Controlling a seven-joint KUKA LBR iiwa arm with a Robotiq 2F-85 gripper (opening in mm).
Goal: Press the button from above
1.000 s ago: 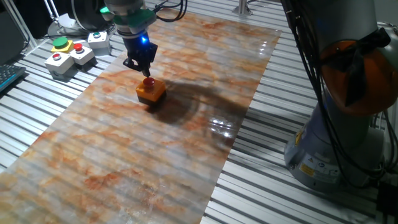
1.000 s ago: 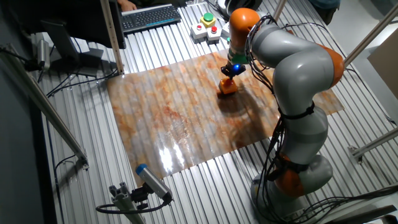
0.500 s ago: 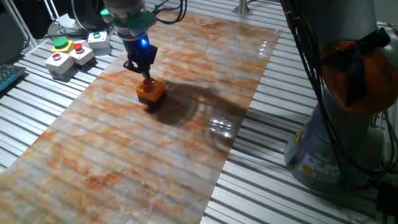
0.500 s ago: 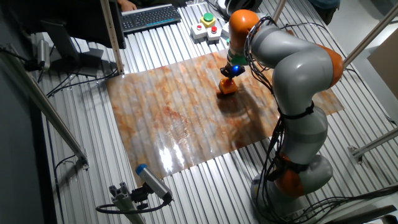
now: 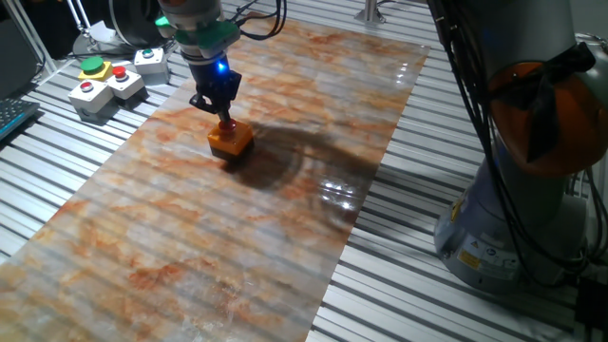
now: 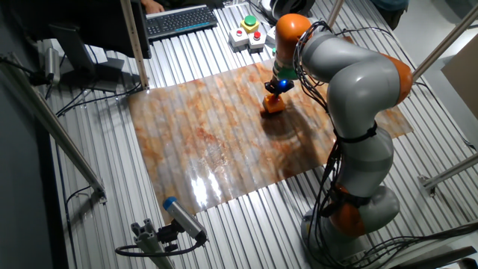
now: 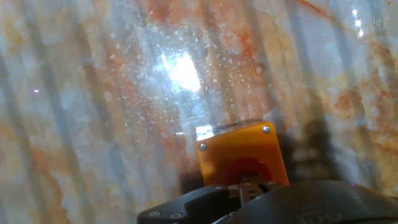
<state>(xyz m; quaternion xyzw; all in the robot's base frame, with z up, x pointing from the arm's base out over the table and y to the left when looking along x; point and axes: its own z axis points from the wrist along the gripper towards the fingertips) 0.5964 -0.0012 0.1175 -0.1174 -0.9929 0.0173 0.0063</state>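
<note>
Sitting on the marbled orange-white sheet [image 5: 218,218], the button [image 5: 230,140] shows upper-left of centre in one fixed view, and upper-right of centre in the other [image 6: 273,104]. Orange square base with a screw at each visible corner; red cap partly covered from all angles.

Gripper [image 5: 224,116] is directly above it, pointing down, tip at the red cap. Looks like contact in the fixed view, but can't confirm touching vs. just above. Blue LED lit on the gripper body, teal ring above it. In the other fixed view the gripper [image 6: 275,89] sits right over the orange base.

Hand view: orange base [image 7: 240,154] at lower centre-right, red cap partly visible at its bottom edge, dark gripper housing [image 7: 249,198] filling the bottom of frame over it. Bright glare patch on the sheet, upper centre.

Finger state: fully shut. No view shows a gap.

Grey button boxes [image 5: 109,81] are clustered at upper left of the first fixed view, off the sheet on the slatted table [image 5: 418,275], well apart from the orange one. Keyboard [image 6: 181,20] at top of the other view.
</note>
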